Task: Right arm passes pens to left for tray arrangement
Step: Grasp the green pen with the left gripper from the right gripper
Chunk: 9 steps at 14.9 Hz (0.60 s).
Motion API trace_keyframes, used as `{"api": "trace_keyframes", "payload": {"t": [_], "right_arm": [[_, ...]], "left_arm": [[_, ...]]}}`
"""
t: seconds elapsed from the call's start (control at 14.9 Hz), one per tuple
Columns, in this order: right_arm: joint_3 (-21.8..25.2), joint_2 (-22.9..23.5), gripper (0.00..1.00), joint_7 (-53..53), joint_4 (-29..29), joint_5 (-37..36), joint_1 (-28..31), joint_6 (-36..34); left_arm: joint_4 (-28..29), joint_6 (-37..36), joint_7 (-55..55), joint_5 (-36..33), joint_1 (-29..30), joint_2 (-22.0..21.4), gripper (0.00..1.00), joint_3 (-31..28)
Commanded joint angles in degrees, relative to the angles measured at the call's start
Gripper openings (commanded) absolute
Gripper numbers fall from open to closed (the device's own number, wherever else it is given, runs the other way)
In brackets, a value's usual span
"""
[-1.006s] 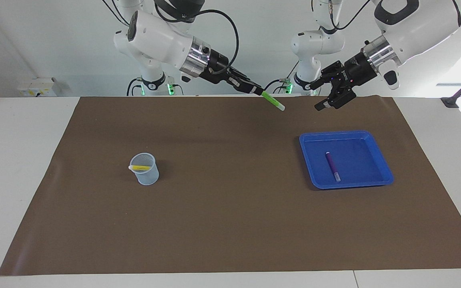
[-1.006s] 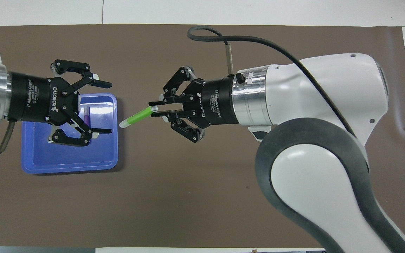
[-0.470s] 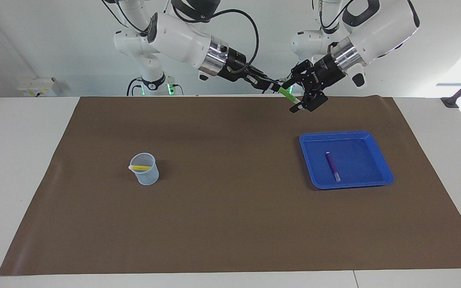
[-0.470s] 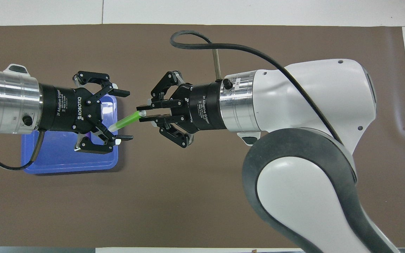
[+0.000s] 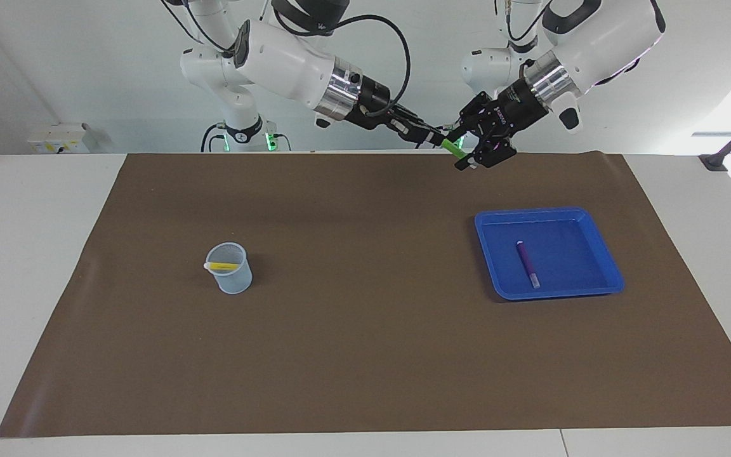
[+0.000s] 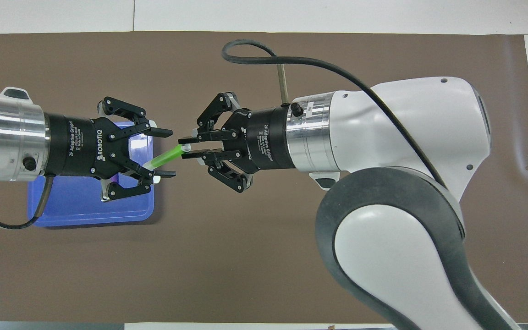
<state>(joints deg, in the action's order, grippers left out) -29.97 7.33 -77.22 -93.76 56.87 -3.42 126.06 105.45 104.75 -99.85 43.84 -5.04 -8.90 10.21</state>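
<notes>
The right pincer (image 6: 185, 151) is clamped on one end of the green pen (image 6: 163, 158) and holds it in the air above the brown mat (image 5: 365, 355), over the middle of the table. The left pincer (image 6: 161, 153) faces it with its fingers set around the pen's pale free end; we see one finger beside that end and the other apart from it, so the grip has not yet closed.

On both pincer bodies we read "2F Adaptive Gripper" and, on the left one, "ROBOTIQ"; the smaller print under those lines is too fine for us to make out.

From overhead the left arm covers much of the blue tray (image 5: 613, 279) and hides the purple pen (image 5: 527, 263); the right arm's bulk is cut off at the bottom of that view. In the facing view we see the purple pen lying loose inside the tray, toward the left arm's end of the table. The yellow pen (image 5: 223, 266) rests in the small pale mesh cup (image 5: 233, 279), toward the right arm's end, well apart from the tray.
</notes>
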Motion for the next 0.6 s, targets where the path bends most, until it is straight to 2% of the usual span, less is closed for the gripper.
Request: {"api": "trace_keyframes", "payload": {"t": [0.0,0.27,0.4,0.47,0.54], "right_arm": [[-0.5,0.6,0.0,-0.7,0.9,-1.0,0.2,0.7],[-0.5,0.6,0.0,-0.6,0.9,-1.1,0.2,0.7],[-0.5,0.6,0.0,-0.6,0.9,-1.6,0.2,0.7],[-0.5,0.6,0.0,-0.6,0.8,-1.6,0.2,0.7],[-0.5,0.6,0.0,-0.6,0.8,-1.6,0.2,0.7]], "left_arm": [[2.0,0.5,-0.7,0.1,-0.5,-1.9,0.58,-0.3],[2.0,0.5,-0.7,0.1,-0.2,-2.3,0.43,-0.4],[2.1,0.5,-0.7,0.0,-0.2,-2.3,0.24,-0.3],[2.2,0.5,-0.7,0.0,-0.2,-2.3,0.07,-0.4],[2.3,0.5,-0.4,0.0,-0.2,-2.3,0.0,-0.4]]}}
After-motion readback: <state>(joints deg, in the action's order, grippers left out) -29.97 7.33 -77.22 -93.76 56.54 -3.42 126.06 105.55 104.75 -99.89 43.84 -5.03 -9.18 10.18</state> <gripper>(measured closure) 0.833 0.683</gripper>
